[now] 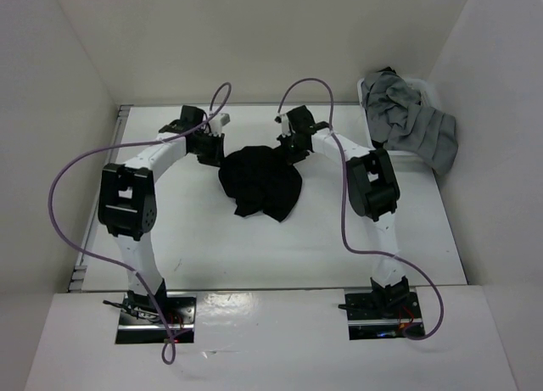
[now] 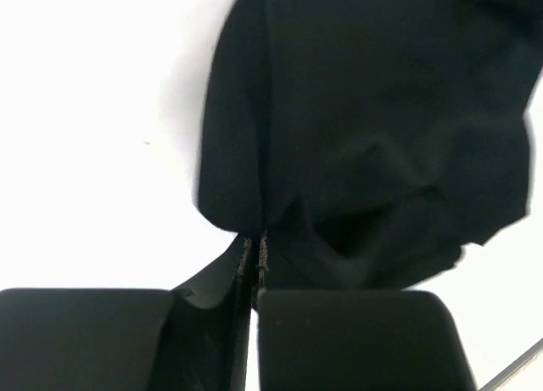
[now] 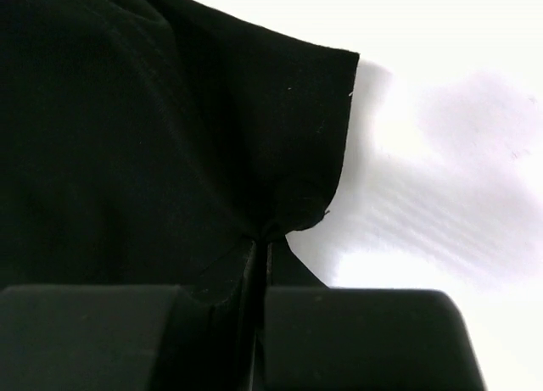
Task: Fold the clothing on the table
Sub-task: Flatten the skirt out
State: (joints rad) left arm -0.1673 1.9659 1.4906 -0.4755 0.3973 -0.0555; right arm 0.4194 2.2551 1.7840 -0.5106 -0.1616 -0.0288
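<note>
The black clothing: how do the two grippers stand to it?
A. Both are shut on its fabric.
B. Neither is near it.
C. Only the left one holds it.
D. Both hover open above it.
A: each wrist view shows closed jaws with black fabric pinched between them, the left gripper and the right gripper both at the far side of the clothing.

no readable text, labels, brand marks, numbers or signs in any view. clothing (image 1: 259, 183) is plain black with no print, and the tabletop (image 1: 254, 247) carries no legible markings.
</note>
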